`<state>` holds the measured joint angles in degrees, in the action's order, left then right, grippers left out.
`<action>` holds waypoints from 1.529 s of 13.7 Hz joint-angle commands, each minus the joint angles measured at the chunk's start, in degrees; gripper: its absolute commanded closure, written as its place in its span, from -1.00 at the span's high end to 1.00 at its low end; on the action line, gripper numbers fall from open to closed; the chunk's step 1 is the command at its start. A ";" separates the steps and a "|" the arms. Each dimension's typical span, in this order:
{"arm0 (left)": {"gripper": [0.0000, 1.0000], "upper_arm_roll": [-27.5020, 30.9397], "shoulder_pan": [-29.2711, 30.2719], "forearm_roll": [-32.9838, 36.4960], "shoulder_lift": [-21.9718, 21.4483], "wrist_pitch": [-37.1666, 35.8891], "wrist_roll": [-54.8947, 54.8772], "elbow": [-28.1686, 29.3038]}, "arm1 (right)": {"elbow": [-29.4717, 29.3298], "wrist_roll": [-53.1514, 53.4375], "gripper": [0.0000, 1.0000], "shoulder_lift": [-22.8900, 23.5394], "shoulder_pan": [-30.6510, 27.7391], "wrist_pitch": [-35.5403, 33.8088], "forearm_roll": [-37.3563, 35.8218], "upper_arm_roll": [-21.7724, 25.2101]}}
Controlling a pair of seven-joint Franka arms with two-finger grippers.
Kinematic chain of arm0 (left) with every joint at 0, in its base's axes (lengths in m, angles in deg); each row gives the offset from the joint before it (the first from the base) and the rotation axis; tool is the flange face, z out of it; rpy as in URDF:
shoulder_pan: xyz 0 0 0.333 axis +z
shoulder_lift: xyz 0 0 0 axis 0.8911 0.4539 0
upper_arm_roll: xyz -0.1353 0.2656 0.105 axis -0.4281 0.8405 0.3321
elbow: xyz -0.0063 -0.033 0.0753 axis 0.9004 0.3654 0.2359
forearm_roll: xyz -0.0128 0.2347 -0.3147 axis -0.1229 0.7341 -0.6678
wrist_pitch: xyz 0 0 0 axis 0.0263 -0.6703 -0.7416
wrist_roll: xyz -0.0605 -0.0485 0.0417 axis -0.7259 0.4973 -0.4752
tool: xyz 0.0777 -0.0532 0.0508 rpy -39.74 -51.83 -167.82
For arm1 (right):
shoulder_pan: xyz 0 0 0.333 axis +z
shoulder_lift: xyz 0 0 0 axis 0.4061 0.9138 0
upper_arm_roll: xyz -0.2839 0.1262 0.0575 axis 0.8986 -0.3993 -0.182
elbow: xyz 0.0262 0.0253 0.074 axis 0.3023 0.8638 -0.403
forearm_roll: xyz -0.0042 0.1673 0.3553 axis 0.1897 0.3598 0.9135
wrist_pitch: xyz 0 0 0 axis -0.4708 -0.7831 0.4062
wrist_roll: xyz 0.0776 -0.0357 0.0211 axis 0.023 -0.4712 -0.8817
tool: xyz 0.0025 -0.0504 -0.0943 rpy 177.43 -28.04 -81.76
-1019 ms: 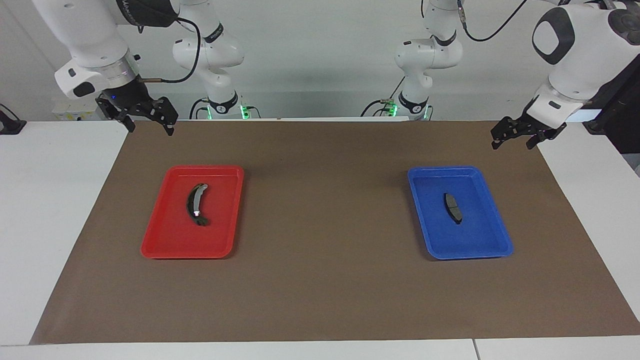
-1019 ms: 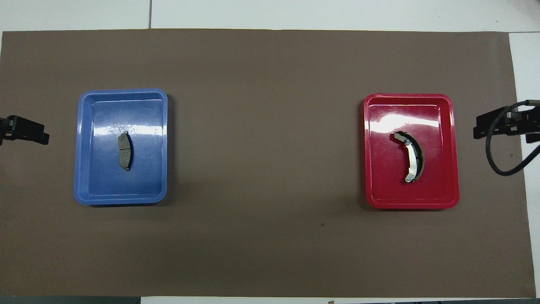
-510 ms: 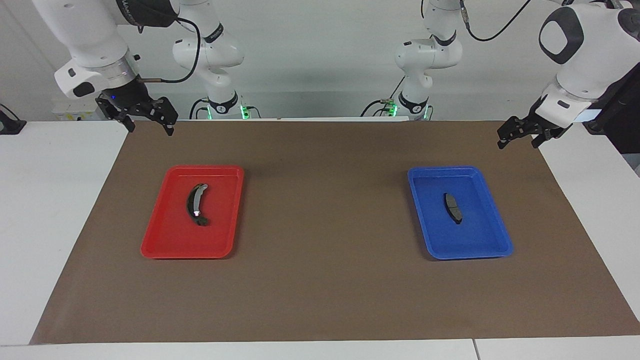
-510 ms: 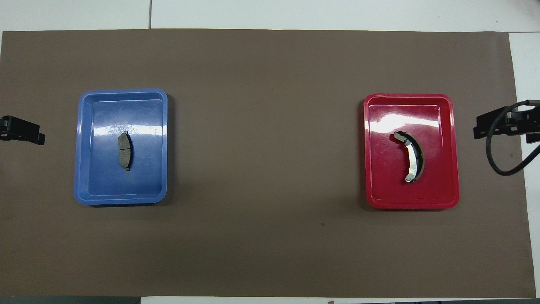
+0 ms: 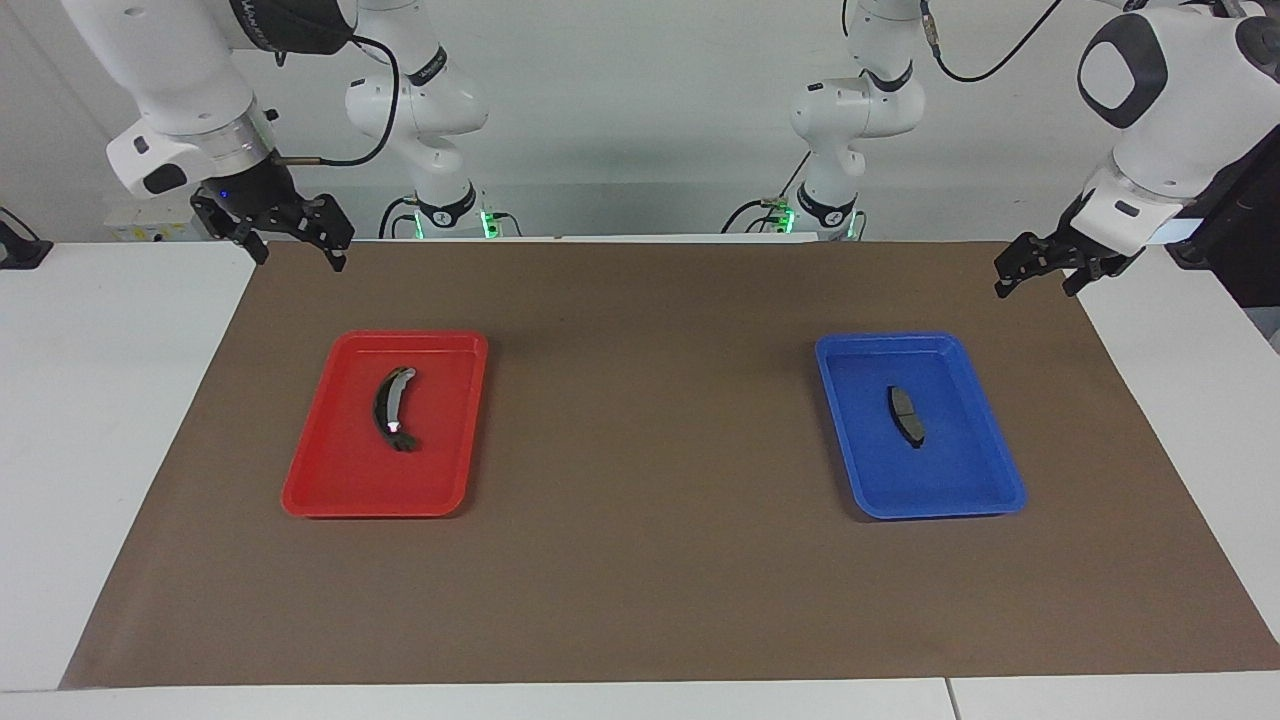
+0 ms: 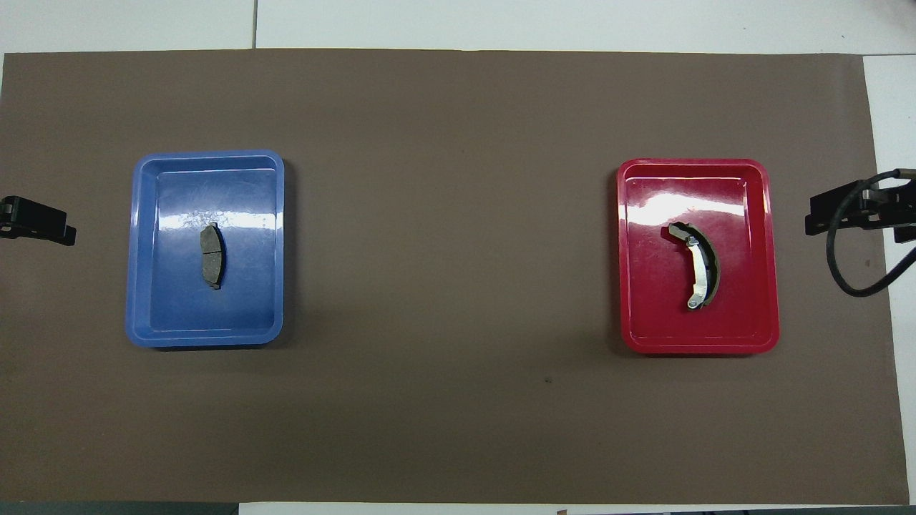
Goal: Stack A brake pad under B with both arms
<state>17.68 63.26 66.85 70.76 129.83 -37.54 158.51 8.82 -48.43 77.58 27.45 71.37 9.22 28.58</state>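
Facing view: both grippers — left gripper [image 5: 1033, 277], right gripper [image 5: 293, 248] — hang with jaws wide, empty.

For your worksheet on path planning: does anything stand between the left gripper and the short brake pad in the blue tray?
Nothing visible does. The left gripper hangs open above the blue tray; only the blue tray rim surrounds the short brake pad.

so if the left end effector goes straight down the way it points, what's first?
Probably the blue tray, near its edge at the left arm's end. The left end effector hangs open, tips down, over the blue tray. Depth is uncertain.
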 commanded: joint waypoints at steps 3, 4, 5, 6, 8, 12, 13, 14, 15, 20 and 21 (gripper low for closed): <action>0.99 0.32 -0.08 -0.54 -1.65 0.72 -0.09 1.74 | -0.01 -0.40 1.00 -0.35 -0.50 -1.16 -0.25 -0.16; 0.99 0.32 -0.25 -0.54 -1.56 0.72 0.00 1.74 | -0.01 -0.31 1.00 -0.35 -0.50 -1.08 -0.25 -0.16; 0.99 0.32 -0.25 -0.54 -1.65 0.29 -0.09 1.83 | -0.01 -0.31 1.00 -0.35 -0.50 -0.81 -0.25 -0.16; 0.99 0.32 -0.25 -0.54 -1.65 -0.06 -0.09 1.91 | -0.01 -0.31 1.00 -0.35 -0.50 -0.73 -0.25 -0.16; 0.99 0.32 -0.78 -0.54 -1.65 -0.33 0.26 1.83 | -0.01 -0.31 1.00 -0.35 -0.42 -0.90 -0.25 -0.16; 0.99 0.32 -0.96 -0.54 -1.74 6.07 -0.09 4.01 | -0.01 -0.31 1.00 -0.35 -0.50 -1.25 -0.25 -0.16; 0.99 0.23 -0.96 -0.54 -1.83 8.00 -0.09 5.16 | -0.01 -0.31 1.00 -0.35 -0.50 -0.99 -0.25 -0.16; 0.99 0.23 -0.96 -0.54 -1.83 10.02 -0.17 6.65 | -0.01 -0.31 1.00 -0.35 -0.50 -0.81 -0.25 -0.16; 0.99 0.23 -0.96 -0.54 -1.83 12.48 -0.43 8.49 | -0.01 -0.31 1.00 -0.35 -0.50 -0.81 -0.25 -0.16; 0.99 -0.12 -2.71 -0.54 -0.51 28.29 -0.35 18.51 | 4.97 -0.40 1.00 -2.62 -0.59 1.37 -0.08 0.10; 0.99 -0.12 -2.80 -0.54 0.80 31.63 -0.18 20.35 | 8.82 -0.66 1.00 -4.03 -0.59 6.43 -0.08 0.10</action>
<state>17.19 61.44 66.80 71.23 155.89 -37.56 174.68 10.69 -48.43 77.22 27.33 72.30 9.22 28.81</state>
